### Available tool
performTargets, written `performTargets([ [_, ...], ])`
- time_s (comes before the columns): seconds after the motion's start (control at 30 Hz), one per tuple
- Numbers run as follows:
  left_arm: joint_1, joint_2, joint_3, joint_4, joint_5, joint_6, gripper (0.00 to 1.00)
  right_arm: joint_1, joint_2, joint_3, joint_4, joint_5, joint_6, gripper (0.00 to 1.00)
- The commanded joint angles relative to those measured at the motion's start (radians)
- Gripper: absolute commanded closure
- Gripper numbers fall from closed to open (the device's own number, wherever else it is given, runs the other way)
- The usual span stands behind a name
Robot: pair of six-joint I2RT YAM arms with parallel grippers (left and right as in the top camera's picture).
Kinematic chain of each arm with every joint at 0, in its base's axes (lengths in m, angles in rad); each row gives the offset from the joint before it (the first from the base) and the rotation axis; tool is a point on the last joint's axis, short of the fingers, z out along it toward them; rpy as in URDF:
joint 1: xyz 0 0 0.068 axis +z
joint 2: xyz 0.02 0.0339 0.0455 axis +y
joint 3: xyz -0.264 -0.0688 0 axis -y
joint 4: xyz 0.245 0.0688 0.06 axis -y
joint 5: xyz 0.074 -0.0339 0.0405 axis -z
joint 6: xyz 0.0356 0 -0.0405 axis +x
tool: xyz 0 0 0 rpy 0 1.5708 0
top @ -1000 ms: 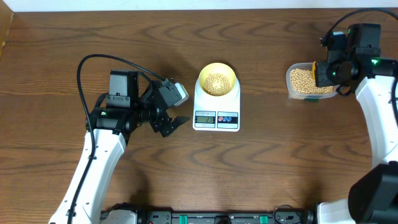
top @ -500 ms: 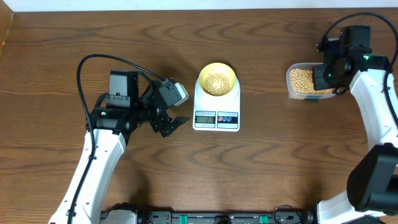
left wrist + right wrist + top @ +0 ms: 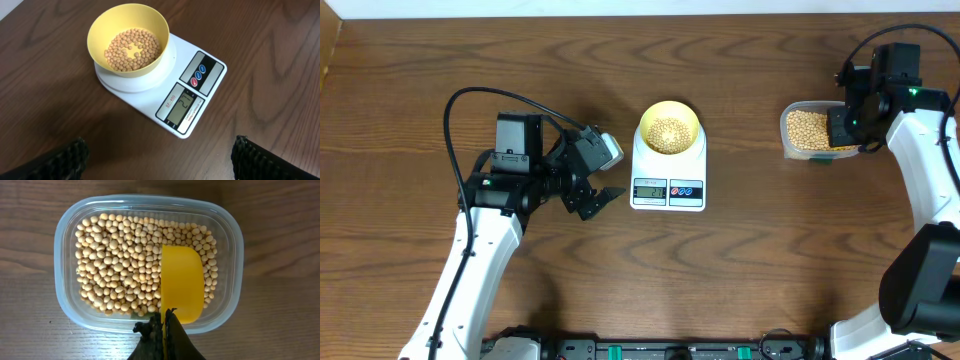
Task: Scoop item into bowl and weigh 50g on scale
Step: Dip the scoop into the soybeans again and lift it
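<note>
Loading step: my right end effector [image 3: 164, 317] grips the scoop [image 3: 182, 285] above the container's [image 3: 65, 225] beans [image 3: 120, 275]; next I must dip it and lift level. My left end effector [image 3: 159, 155] stands open.

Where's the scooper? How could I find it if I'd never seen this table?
On the brown wooden table, look to the robot's right side for the clear rounded plastic container of small tan beans. Inside it, gripped by the shut right claw, is the yellow plastic scoop: the one big, smooth, bright yellow piece among the little round beans.
</note>
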Motion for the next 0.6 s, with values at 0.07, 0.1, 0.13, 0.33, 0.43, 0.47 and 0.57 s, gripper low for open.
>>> performTargets([
  [0.07, 0.003, 0.003, 0.030, 0.000, -0.006, 0.016, 0.07, -0.005, 0.006, -0.053, 0.029, -0.008, 0.011, 0.99],
  [0.1, 0.003, 0.003, 0.030, 0.000, -0.006, 0.017, 0.07, -0.005, 0.006, -0.061, 0.034, -0.004, 0.011, 0.99],
  [0.13, 0.003, 0.003, 0.030, 0.000, -0.006, 0.017, 0.07, -0.005, 0.006, -0.068, 0.039, 0.000, 0.011, 0.99],
  [0.33, 0.003, 0.003, 0.030, 0.000, -0.006, 0.017, 0.07, -0.006, 0.006, -0.117, 0.098, 0.029, 0.021, 0.99],
  [0.43, 0.003, 0.003, 0.030, 0.000, -0.006, 0.017, 0.07, -0.008, 0.006, -0.144, 0.142, -0.001, 0.050, 0.99],
  [0.47, 0.003, 0.003, 0.030, 0.000, -0.006, 0.017, 0.07, -0.010, 0.006, -0.152, 0.153, -0.027, 0.057, 0.99],
  [0.57, 0.003, 0.003, 0.030, 0.000, -0.006, 0.017, 0.07, -0.016, 0.007, -0.160, 0.160, -0.112, 0.071, 0.99],
])
